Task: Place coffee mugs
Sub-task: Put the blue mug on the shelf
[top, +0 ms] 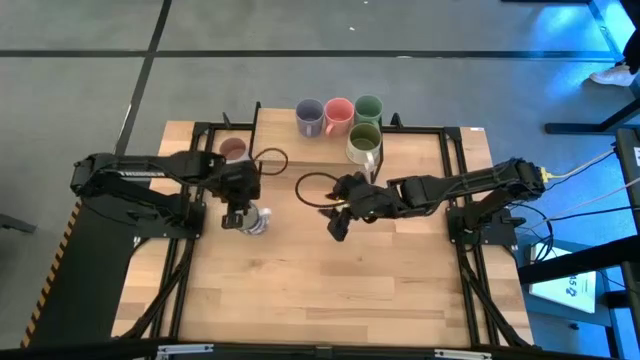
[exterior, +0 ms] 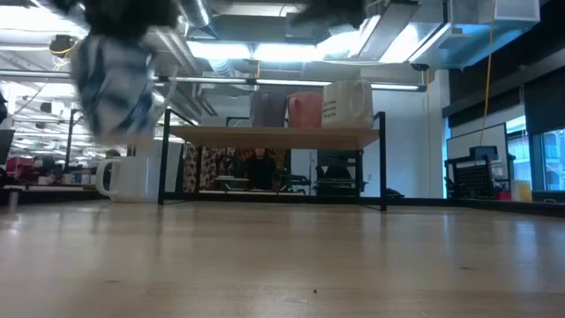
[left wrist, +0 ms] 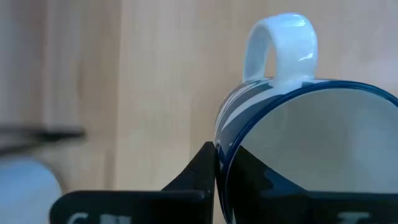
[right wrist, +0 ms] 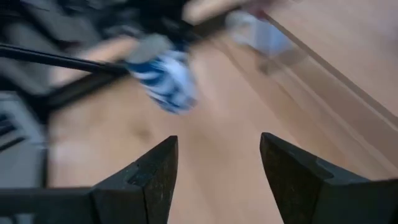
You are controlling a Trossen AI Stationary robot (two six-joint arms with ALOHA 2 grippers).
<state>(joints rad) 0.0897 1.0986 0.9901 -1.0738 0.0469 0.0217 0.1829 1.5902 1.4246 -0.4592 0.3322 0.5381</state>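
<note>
My left gripper (top: 238, 216) hangs over the table's left-middle, shut on a white mug with blue stripes (top: 257, 221), which shows high up in the low view (exterior: 115, 79). My right gripper (top: 338, 228) hovers open over the table's middle, to the right of that mug, touching nothing; its wrist view shows the striped mug (right wrist: 165, 78) ahead. On a raised shelf (exterior: 274, 134) at the far edge stand the purple-blue (top: 310, 117), coral pink (top: 338, 115), green (top: 368, 108) and olive-green (top: 363, 143) mugs. The dusty pink mug (top: 233, 150) stands on the table to the shelf's left. My left gripper holds the striped mug by its rim wall (left wrist: 219, 155), close beside the white handle (left wrist: 280, 43). One finger (left wrist: 202, 171) is outside the wall and the other inside. The fingers come from above, and the mug hangs lifted clear of the table.
The shelf's black frame legs (exterior: 163, 168) stand on the far part of the table. A black cable loop (top: 305, 185) lies between the two grippers. The near half of the wooden table (top: 330, 300) is bare wood.
</note>
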